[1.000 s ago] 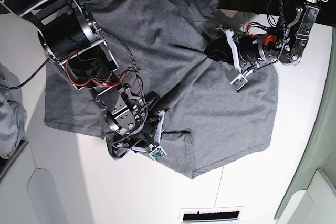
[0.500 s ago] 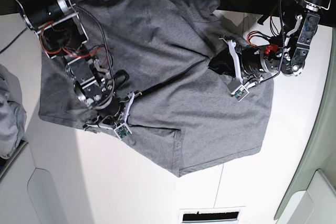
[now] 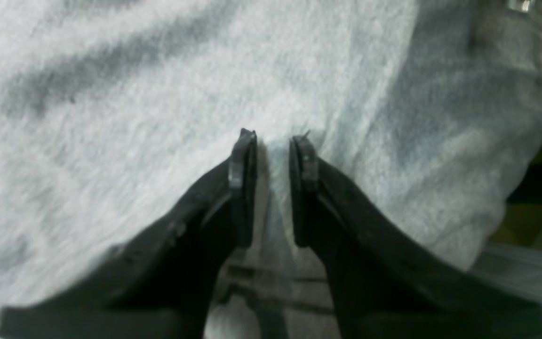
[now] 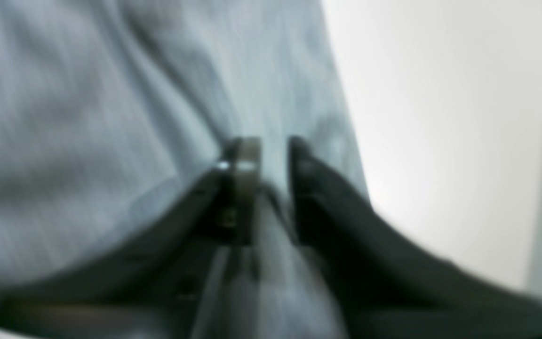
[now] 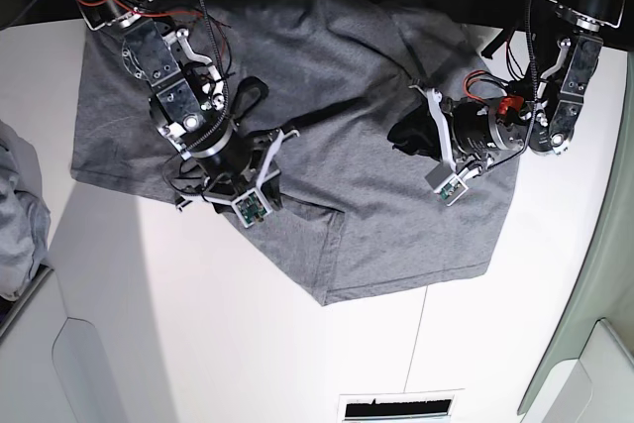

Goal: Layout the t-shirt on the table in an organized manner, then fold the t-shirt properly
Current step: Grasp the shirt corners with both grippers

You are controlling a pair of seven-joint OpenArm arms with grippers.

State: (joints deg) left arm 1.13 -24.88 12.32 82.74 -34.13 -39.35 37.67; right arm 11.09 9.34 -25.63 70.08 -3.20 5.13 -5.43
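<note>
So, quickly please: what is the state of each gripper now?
Left gripper: part open above the t-shirt.
Right gripper: narrow gap with cloth between; grip cannot be told.

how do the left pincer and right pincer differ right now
The left pincer sits over the middle of the t-shirt, with cloth all around; the right pincer sits by a shirt edge beside the bare white table. The left wrist view is fairly sharp, the right wrist view blurred. Both have a narrow gap, but only the right one has grey fabric in it.

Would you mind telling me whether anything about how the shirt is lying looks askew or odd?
Yes. The t-shirt lies skewed and rumpled on the table, its far edge running off the tabletop into shadow. Only the right gripper has cloth between its jaws.
</note>
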